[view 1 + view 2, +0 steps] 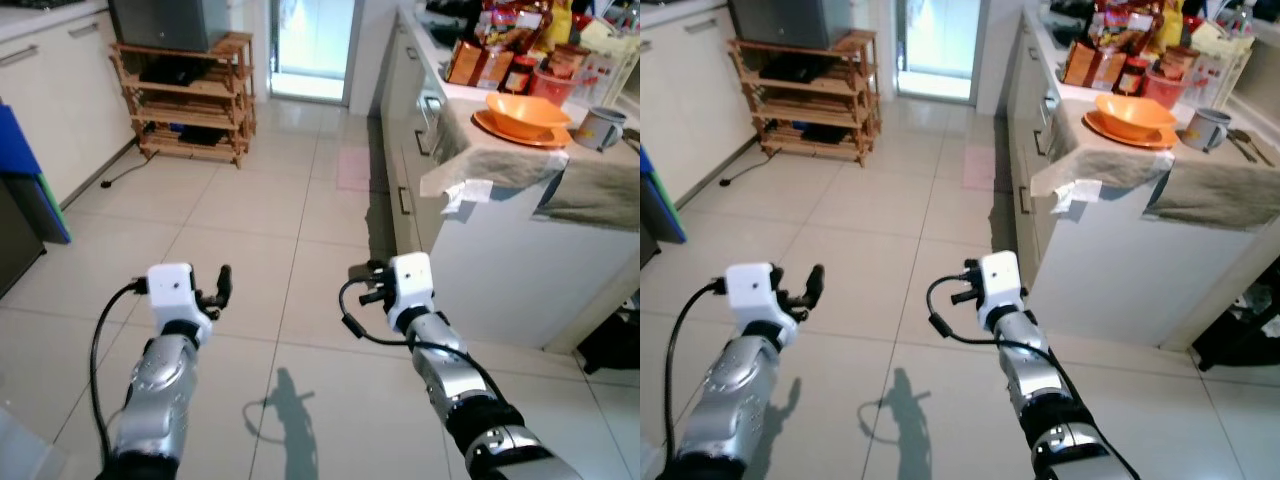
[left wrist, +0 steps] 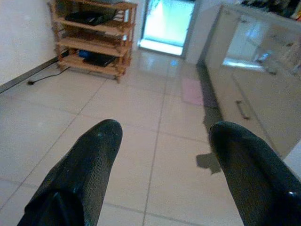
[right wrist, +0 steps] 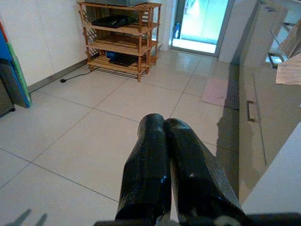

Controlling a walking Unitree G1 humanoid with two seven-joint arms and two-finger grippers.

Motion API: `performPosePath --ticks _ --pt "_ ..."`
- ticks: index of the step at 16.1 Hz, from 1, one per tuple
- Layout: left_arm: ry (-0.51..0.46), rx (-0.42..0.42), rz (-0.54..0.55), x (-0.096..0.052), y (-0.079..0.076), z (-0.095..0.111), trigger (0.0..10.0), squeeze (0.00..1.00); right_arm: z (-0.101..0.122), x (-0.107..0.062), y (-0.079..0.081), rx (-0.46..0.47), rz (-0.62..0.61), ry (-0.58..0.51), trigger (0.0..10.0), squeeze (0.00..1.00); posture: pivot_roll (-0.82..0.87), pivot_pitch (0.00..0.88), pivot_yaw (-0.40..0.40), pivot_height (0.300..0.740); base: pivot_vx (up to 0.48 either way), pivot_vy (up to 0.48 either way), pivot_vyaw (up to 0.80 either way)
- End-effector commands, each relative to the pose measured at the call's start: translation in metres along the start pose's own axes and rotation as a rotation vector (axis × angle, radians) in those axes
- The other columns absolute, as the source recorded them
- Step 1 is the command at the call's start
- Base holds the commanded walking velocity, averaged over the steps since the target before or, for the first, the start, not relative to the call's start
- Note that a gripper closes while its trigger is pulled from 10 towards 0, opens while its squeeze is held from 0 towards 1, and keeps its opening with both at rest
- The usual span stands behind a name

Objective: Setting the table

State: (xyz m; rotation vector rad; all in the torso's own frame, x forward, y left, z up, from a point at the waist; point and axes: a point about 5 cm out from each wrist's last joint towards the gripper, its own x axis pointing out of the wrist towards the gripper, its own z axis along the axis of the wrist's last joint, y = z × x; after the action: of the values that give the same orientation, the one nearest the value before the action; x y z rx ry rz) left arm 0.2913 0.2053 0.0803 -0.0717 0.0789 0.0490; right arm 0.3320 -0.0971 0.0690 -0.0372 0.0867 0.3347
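Nearest, two silver arms reach forward over glossy pale floor tiles [image 1: 250, 230]. The left claw [image 1: 222, 287] is released, its two matte, rounded black fingers [image 2: 94, 155] spread well apart; the right claw [image 1: 368, 283] is clenched, its fingers [image 3: 150, 160] pressed together on nothing. Both hang above the floor, carrying nothing.

Further, at right, stands the white table [image 1: 500, 260], draped with a limp grey cloth [image 1: 490, 160] whose corner hangs over the edge. On the cloth rests the tableware: a smooth orange bowl [image 1: 526, 110] seated in a flat orange plate [image 1: 500, 129], with a pale glazed mug [image 1: 598, 128] just beside them to the right and a metal spoon [image 1: 1240, 140] beyond it. Packets and jars [image 1: 495, 55] crowd the far end.

Farthest, at left, a slatted wooden rack [image 1: 190, 100] stands near a bright doorway [image 1: 312, 45].

Judged risks: the loose cloth may slide or snag under a claw, dragging the bowl, plate and mug towards the edge; the bowl sits loose in the plate and could slip if lifted tilted; the right arm is close to the table's side and could strike it when turning
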Motion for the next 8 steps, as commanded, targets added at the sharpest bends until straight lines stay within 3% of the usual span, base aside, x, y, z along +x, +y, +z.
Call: performPosePath --ticks 1,4,8 --pt "0.007 0.006 0.004 -0.0007 0.0033 -0.0023 10.0 0.0 0.0032 0.0034 0.0012 0.018 0.006 0.003 10.0 0.0 0.05 0.0 -0.065 0.736 0.0 -0.428 0.0" --pt "0.003 0.017 -0.003 -0.0004 0.0038 -0.0017 10.0 0.0 0.0058 0.0072 0.0063 0.024 0.028 0.005 10.0 0.0 0.07 0.0 -0.072 0.736 0.0 -0.428 0.0" --pt "0.0 0.024 0.004 -0.0009 0.0032 -0.0026 10.0 0.0 0.0056 0.0081 0.0082 0.019 0.041 0.01 10.0 0.0 0.07 0.0 -0.078 0.736 0.292 -0.376 0.0"
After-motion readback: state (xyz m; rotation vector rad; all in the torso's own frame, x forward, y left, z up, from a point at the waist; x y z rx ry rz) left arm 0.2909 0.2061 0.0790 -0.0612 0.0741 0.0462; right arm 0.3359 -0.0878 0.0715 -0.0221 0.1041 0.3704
